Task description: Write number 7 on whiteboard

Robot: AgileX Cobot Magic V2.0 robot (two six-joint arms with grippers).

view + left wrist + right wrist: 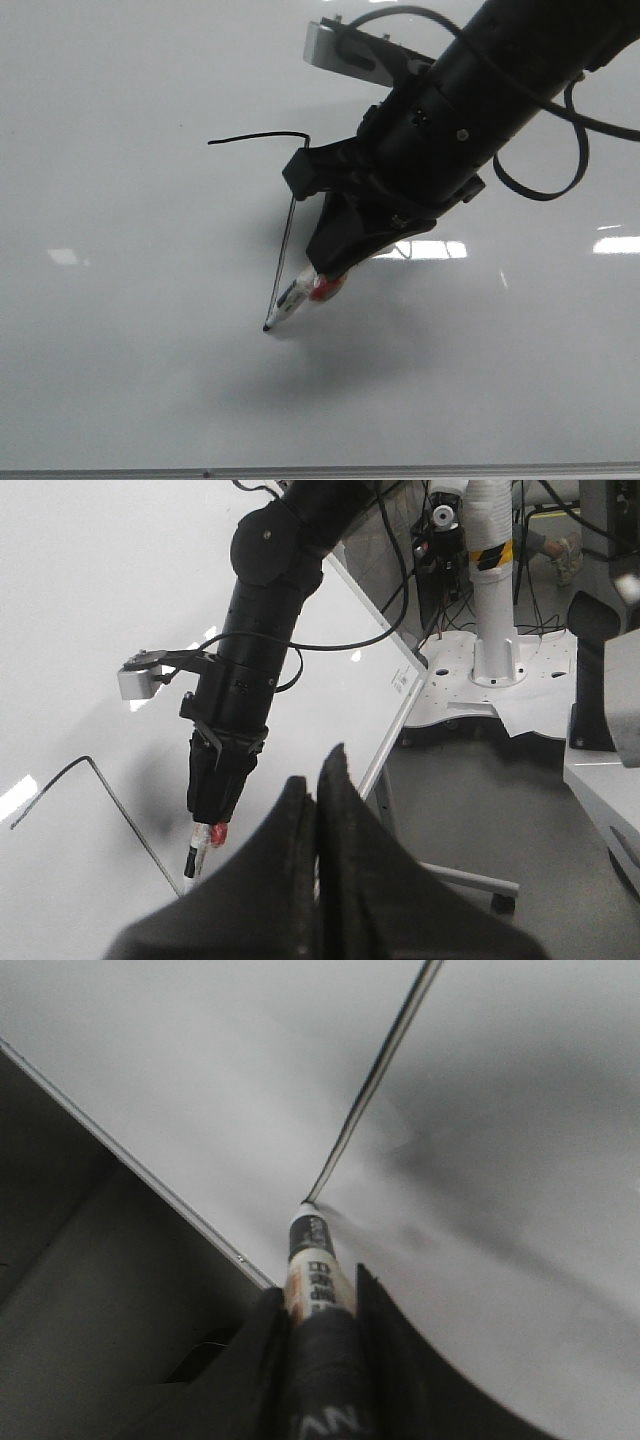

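Note:
The whiteboard (120,380) is a glossy pale grey-white board filling the front view. On it is the number 7 (284,230): a short curved top bar and a long slanted downstroke. My right gripper (325,275) is shut on a marker (295,300) with a white and red body. The marker's tip touches the board at the lower end of the downstroke. In the right wrist view the marker (312,1270) sits between the fingers, its tip on the line (375,1075). My left gripper (318,780) is shut and empty, away from the board's side edge; its view shows the 7 (120,810).
The board's thin metal bottom edge (300,471) runs along the front. Bright light reflections (425,249) lie on the board. Beside the board stand a white robot base and column (490,630), cables and the board's wheeled stand (470,880).

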